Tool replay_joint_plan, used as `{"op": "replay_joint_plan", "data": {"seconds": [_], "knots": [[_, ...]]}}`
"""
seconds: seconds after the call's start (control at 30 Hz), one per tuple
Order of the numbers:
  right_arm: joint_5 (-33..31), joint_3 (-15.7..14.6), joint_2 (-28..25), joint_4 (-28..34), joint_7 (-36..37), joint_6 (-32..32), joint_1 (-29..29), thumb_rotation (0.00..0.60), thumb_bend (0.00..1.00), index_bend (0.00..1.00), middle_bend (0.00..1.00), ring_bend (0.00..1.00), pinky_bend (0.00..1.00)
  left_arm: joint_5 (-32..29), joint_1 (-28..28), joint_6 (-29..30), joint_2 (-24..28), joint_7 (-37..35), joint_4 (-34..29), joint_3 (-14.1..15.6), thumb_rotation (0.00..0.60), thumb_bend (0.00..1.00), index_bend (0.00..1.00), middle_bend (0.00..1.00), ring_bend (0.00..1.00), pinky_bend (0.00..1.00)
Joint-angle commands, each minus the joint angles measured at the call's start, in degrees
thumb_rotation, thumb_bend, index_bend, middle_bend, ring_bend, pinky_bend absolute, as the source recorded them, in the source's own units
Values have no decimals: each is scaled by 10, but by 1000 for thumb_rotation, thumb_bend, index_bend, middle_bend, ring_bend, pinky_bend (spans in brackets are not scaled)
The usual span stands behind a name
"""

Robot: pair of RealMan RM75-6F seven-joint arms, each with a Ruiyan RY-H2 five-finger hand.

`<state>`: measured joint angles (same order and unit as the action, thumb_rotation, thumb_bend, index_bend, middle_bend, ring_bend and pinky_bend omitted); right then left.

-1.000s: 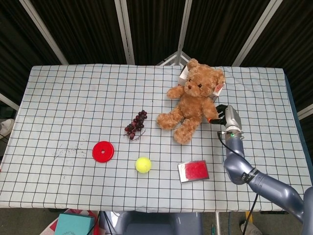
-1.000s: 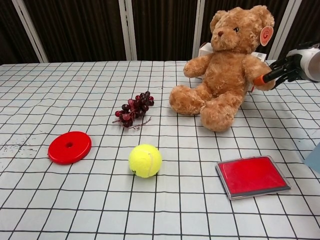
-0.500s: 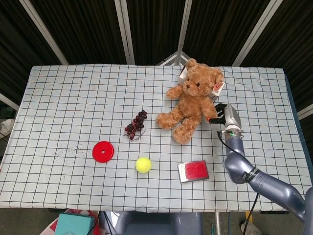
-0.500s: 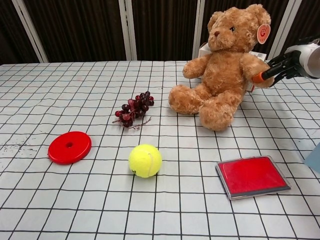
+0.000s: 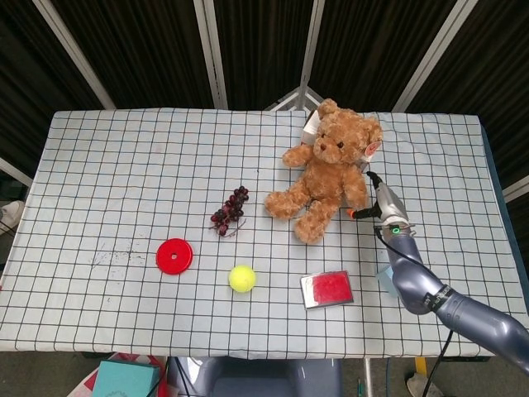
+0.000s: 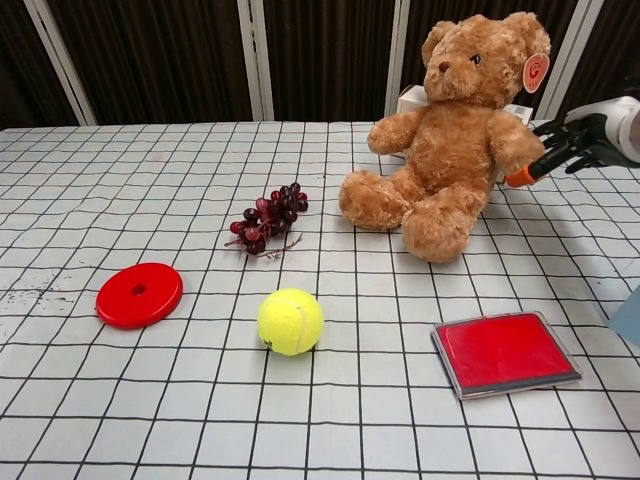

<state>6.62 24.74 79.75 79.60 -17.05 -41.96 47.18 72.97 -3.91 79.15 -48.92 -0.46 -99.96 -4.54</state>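
The right robot hand [image 6: 575,145] hovers just beside the teddy bear [image 6: 455,135], fingers spread apart and holding nothing. The bear sits at the back of the checked surface [image 5: 107,182], leaning on a white box [image 6: 412,100]. In front lie purple grapes [image 6: 268,218], a red disc [image 6: 139,294], a yellow ball [image 6: 291,321] and a red tray [image 6: 504,352]. Both views show the arm [image 5: 430,289] reaching in; neither view shows the left robot hand.

Lighting even and bright from overhead; soft shadows fall beneath objects on the surface [image 5: 124,165]. Backdrop dark. Both views sharp, no glare.
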Motion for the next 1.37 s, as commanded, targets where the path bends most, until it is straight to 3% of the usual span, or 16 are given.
{"op": "replay_joint_plan", "data": {"seconds": [0.03,0.2,0.43,0.63,0.73,0.93,1.03,1.17,1.37], "knots": [[-4,-18,-30,27,-13,16,-3,600,234,0,22,0,0,0,1,1,1,-3,0,0,600,183,254,59,12,136],[8,-33,-89,86,-9,16,-24,600,233,0,19,0,0,2,2,2,4,-10,1,0,600,184,254,59,11,136],[101,-70,-194,197,21,-38,-111,600,232,0,19,21,0,6,4,1,7,-15,-2,2,600,184,254,59,12,136],[285,-128,-215,253,57,-202,-221,600,233,0,19,25,0,17,7,8,10,-18,-10,5,600,183,254,59,11,136],[435,-176,-198,269,97,-315,-297,600,232,0,19,26,0,22,9,13,11,-18,-12,7,600,184,254,59,12,136],[661,-265,-138,203,96,-489,-394,600,233,0,29,28,0,33,13,21,13,-19,-16,10,600,184,254,59,11,136],[722,-289,-119,153,54,-532,-415,600,233,7,30,28,0,39,15,25,15,-24,-18,11,600,183,254,59,11,136],[766,-293,-98,88,14,-574,-432,600,232,17,30,28,0,47,18,32,17,-34,-17,11,600,184,254,59,12,136],[797,-292,-87,42,57,-582,-443,600,232,17,30,28,0,46,16,27,17,-38,-14,11,600,183,255,59,12,137]]}}
